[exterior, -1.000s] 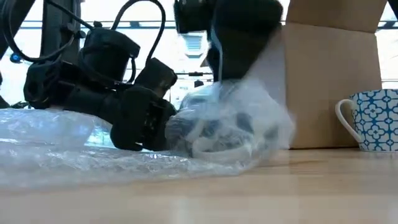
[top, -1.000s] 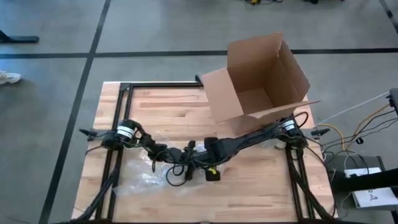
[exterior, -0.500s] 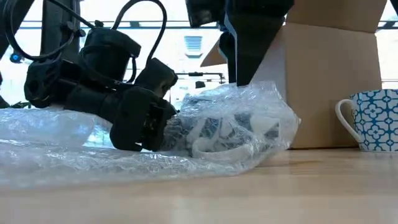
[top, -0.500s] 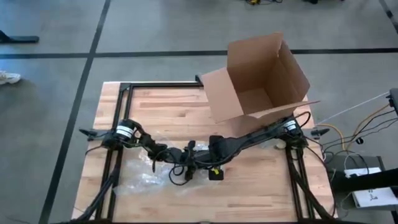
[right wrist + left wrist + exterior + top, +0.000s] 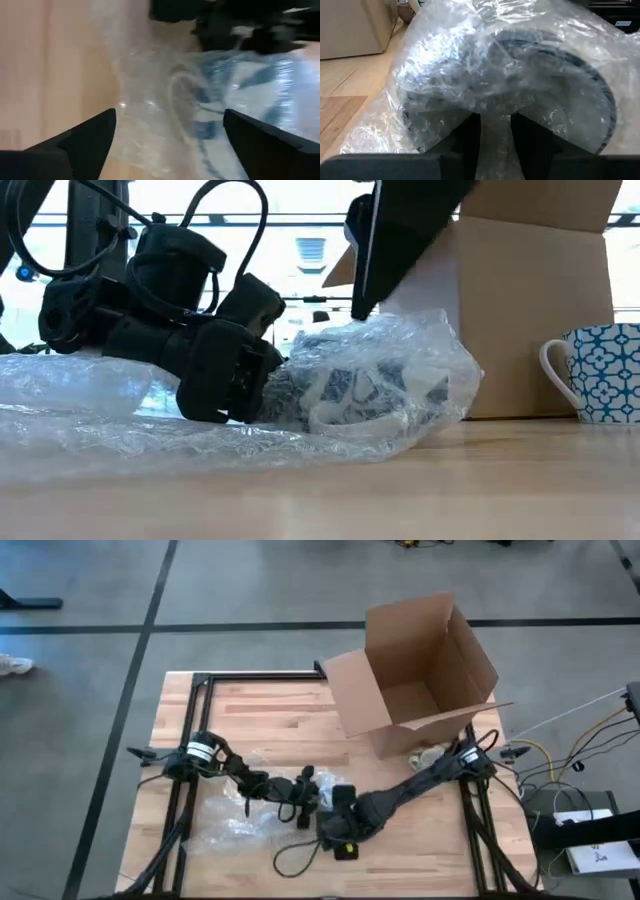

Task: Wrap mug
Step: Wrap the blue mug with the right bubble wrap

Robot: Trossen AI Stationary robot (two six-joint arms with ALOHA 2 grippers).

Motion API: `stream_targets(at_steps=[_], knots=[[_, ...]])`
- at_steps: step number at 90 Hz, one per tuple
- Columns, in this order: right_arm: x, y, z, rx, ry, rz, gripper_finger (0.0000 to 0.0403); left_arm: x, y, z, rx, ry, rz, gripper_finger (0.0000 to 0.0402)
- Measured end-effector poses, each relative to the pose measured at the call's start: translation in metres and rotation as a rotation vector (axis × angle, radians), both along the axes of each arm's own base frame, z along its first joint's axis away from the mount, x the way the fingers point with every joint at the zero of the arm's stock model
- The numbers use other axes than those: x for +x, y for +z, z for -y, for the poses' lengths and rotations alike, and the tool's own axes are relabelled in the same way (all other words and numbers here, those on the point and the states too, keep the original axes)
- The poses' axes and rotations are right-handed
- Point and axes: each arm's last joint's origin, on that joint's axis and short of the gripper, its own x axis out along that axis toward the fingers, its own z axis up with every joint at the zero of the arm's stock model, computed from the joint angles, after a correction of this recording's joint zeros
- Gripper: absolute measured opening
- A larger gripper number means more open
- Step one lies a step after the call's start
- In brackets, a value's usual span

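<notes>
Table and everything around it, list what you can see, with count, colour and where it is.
wrapped mug: one, blue and white, on its side in the plastic wrap, table middle
plastic wrap: one sheet, clear, spread over the table's left front
second mug: one, blue and white pattern, upright beside the box
cardboard box: one, brown, open, at the table's far right
table: one, light wood
left tool: dark, shut on the wrap at the mug
right tool: dark, open, above the wrapped mug

Left pincer (image 5: 262, 385) lies low with fingers nearly closed, while right pincer (image 5: 167, 132) hovers above, fingers spread wide.
</notes>
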Motion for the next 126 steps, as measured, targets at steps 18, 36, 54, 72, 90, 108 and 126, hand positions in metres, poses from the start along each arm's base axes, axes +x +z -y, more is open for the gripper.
stream_targets(at_steps=[18, 36, 54, 72, 90, 108, 126], knots=[[-0.002, -0.019, -0.005, -0.049, -0.034, -0.027, 0.022, 0.0, -0.001, 0.0, -0.001, 0.0, -0.007, 0.0101], [-0.005, -0.03, -0.009, -0.063, -0.001, -0.066, 0.01, -0.001, -0.001, 0.0, -0.001, -0.001, -0.01, 0.0099], [-0.004, -0.013, -0.01, -0.052, 0.038, -0.029, 0.001, -0.001, -0.001, 0.0, 0.002, -0.002, -0.015, 0.0098], [-0.001, 0.008, -0.012, -0.067, 0.027, 0.053, 0.0029, -0.001, -0.001, 0.0, 0.002, -0.002, -0.015, 0.0098], [-0.005, 0.024, -0.018, -0.112, 0.036, 0.064, 0.0031, -0.001, -0.001, 0.0, 0.002, -0.002, -0.015, 0.0098], [-0.034, 0.022, -0.032, -0.159, 0.058, -0.123, 0.0014, -0.001, -0.001, 0.0, 0.002, -0.002, -0.015, 0.0098], [-0.055, -0.013, -0.043, -0.172, 0.066, -0.229, 0.0001, -0.001, -0.001, 0.0, 0.002, -0.003, -0.014, 0.0098]])
